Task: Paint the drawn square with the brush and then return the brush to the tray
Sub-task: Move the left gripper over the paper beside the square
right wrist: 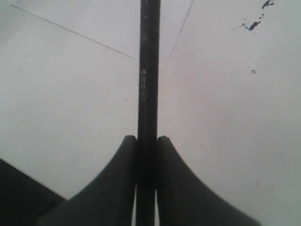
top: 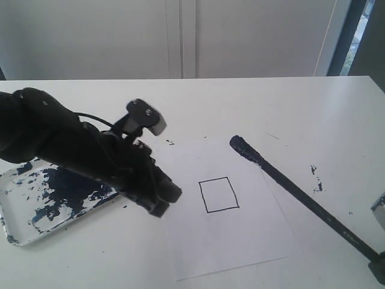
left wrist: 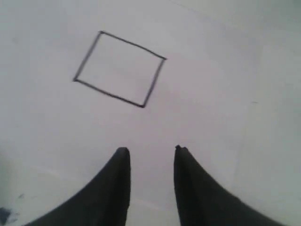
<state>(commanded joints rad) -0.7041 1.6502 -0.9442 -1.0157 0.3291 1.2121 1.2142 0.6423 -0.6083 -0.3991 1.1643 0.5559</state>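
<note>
The drawn square (top: 218, 194) is a thin black outline on the white paper sheet (top: 240, 241), its inside white; it also shows in the left wrist view as the square (left wrist: 119, 69). The brush (top: 295, 191) slants from lower right up to its dark clotted tip (top: 245, 149), which hangs beyond the square's far right corner. My right gripper (right wrist: 146, 139) is shut on the brush handle (right wrist: 148, 70). The left gripper (top: 161, 198) stands open and empty on the paper's left edge; the wrist view shows the left gripper (left wrist: 149, 149) short of the square. The tray (top: 11, 232) lies at far left, smeared dark.
Small dark paint specks (top: 316, 180) dot the white table right of the paper; the specks (right wrist: 254, 23) show in the right wrist view too. The left arm (top: 60, 141) lies over the tray's far side. A wall and window frame stand behind the table.
</note>
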